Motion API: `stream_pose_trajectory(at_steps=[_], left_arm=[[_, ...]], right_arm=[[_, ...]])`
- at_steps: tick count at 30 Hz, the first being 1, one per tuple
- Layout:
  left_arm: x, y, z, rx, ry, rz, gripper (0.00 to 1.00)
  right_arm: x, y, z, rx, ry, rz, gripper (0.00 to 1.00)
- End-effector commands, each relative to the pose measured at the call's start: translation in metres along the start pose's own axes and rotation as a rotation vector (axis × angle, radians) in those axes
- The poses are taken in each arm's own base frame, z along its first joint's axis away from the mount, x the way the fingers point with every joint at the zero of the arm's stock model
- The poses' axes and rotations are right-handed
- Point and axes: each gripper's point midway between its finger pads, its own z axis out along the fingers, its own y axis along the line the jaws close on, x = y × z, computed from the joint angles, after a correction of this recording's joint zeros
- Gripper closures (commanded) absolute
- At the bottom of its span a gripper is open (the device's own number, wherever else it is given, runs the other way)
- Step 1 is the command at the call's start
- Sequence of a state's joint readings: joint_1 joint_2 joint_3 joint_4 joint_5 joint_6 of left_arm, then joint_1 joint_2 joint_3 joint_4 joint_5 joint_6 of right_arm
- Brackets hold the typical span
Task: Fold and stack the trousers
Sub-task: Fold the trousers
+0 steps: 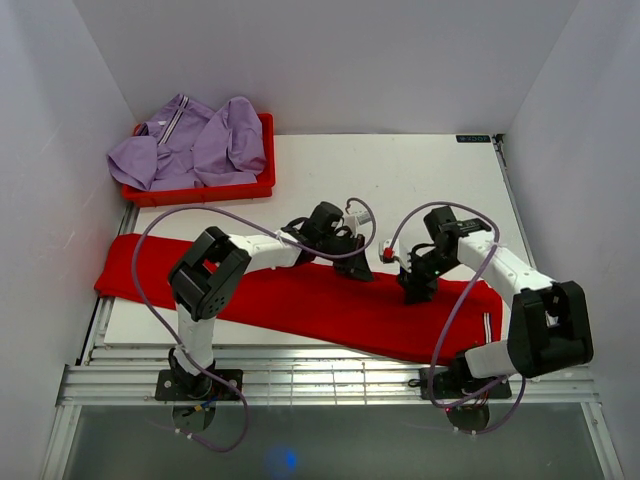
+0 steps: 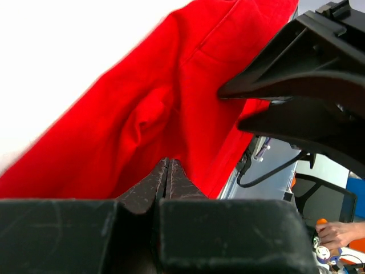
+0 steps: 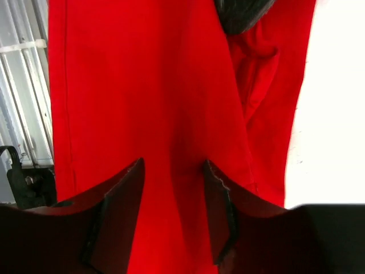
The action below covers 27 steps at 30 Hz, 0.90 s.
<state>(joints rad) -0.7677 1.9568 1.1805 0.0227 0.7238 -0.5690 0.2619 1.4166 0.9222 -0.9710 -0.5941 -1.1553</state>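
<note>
One pair of red trousers [image 1: 300,300] is lying flat across the white table [image 1: 420,180]. Seen from above, its long axis is running diagonally from far left to near right. The left end is reaching past the table's left edge and the right end is lying close to the right arm's base. Which end is the waist cannot be told.

The left gripper [image 1: 362,270] is sitting at the far edge of the cloth, near the middle of its length. Its two pads are pressing together at the fabric, which is bunching into folds just beyond the tips. Whether a fold is caught between them cannot be told.

The right gripper [image 1: 412,292] is just beside it, pointing down onto the trousers. Its jaws are standing partly apart with red cloth showing between them, and they are not clamping anything.

A red bin [image 1: 200,190] at the far left corner is holding purple garments [image 1: 190,145]. A small dark label [image 1: 474,138] on the table's far edge is too small to read.
</note>
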Motion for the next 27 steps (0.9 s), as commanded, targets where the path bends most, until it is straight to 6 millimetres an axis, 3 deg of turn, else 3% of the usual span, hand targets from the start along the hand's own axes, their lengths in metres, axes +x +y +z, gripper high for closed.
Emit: stream_pose_trajectory(at_steps=[1,3,4,5,7,9,12,17,27], left_arm=[[-0.006,-0.029,-0.017,0.051,-0.034,0.055,0.93],[-0.002,-0.033,-0.021,0.057,-0.036,0.055,0.93],[-0.001,-0.034,-0.023,0.055,-0.038,0.051,0.93],[-0.002,-0.036,-0.026,0.056,-0.047,0.050,0.91],[-0.003,-0.040,-0.034,0.046,-0.072,0.054,0.82],[-0.007,-0.043,-0.043,0.032,-0.098,0.033,0.60],[-0.013,-0.043,-0.052,0.016,-0.114,0.008,0.46],[-0.011,-0.049,-0.052,0.026,-0.081,-0.063,0.34],[0.000,-0.050,-0.030,0.084,-0.016,-0.192,0.27]], right_arm=[[-0.010,-0.009,0.000,0.122,0.009,-0.062,0.54],[-0.011,-0.010,0.000,0.150,0.023,-0.077,0.72],[-0.017,-0.008,-0.002,0.172,0.015,-0.101,0.91],[-0.018,-0.012,-0.003,0.213,0.020,-0.099,0.92],[-0.025,-0.011,-0.009,0.276,0.011,-0.144,0.92],[-0.022,-0.013,-0.010,0.337,0.038,-0.168,0.92],[-0.020,-0.004,-0.011,0.375,0.066,-0.231,0.92],[-0.009,0.016,-0.002,0.361,0.130,-0.323,0.92],[0.011,0.050,0.027,0.254,0.218,-0.441,0.92]])
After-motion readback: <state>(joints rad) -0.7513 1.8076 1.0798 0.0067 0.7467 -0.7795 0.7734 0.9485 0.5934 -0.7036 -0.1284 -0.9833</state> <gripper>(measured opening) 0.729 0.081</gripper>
